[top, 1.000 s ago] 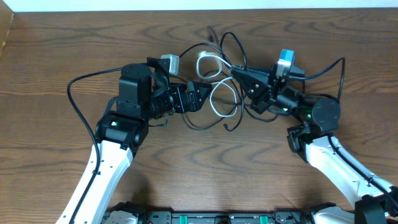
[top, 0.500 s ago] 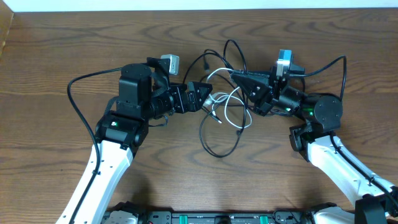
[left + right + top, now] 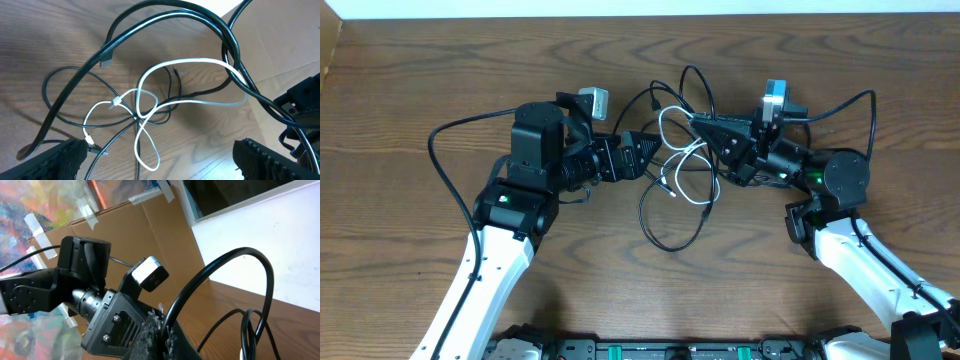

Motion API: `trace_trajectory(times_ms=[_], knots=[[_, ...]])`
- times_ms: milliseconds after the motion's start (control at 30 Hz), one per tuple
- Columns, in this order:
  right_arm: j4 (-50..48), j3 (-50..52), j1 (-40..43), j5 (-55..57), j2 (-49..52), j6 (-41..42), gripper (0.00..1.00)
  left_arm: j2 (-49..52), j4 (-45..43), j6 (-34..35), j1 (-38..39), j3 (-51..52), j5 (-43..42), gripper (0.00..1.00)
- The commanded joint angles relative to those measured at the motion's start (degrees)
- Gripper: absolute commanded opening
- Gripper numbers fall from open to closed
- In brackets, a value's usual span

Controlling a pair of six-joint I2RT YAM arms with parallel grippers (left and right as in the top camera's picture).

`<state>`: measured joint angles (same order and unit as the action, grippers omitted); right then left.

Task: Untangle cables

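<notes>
The right gripper [image 3: 700, 119] has its fingers pressed together on a black cable [image 3: 220, 270]. In the right wrist view the cord comes out of the pinch, arcs up, and drops toward the 4 o'clock corner of that picture. The left gripper [image 3: 650, 155] stands spread wide with nothing between its fingers [image 3: 65, 160]. The left wrist view shows one finger at each lower corner and the tangle in the open gap beyond them (no contact with any cord that I can make out).

The cables [image 3: 675, 165] lie bunched near the middle of the wooden table [image 3: 420, 60], a little toward 12 o'clock from its centre. Seen from overhead, the left gripper sits at 9 o'clock of the bunch, just beside it, and the right gripper at 2 o'clock, its tips over the upper strands. A white cable [image 3: 688, 150] makes a few crossing loops in the heart of the bunch, with black strands threaded through them. One black loop [image 3: 672, 228] sags out toward 6 o'clock, flat on the wood. Another thin black strand curls up toward 12 o'clock. In the left wrist view, two black strands run side by side in a raised arch across the top, and a dark plug [image 3: 106, 62] hangs at 10 o'clock of the white loops.
</notes>
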<state>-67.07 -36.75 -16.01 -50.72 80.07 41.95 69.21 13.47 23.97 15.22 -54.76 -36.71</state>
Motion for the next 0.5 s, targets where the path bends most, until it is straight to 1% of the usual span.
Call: trace_trajectory(times_ms=[0, 167, 467], knots=[[0.28, -0.52, 1.27, 0.17, -0.7, 0.68, 0.01, -0.74, 0.0, -0.37, 0.11, -0.85, 0.33, 0.98], [3.67, -0.52, 2.67, 0.15, -0.68, 0.66, 0.01, -0.74, 0.0, -0.37, 0.11, -0.85, 0.33, 0.98], [3.91, -0.52, 2.69, -0.28, -0.68, 0.76, 0.01, -0.74, 0.0, -0.37, 0.11, -0.85, 0.33, 0.98]])
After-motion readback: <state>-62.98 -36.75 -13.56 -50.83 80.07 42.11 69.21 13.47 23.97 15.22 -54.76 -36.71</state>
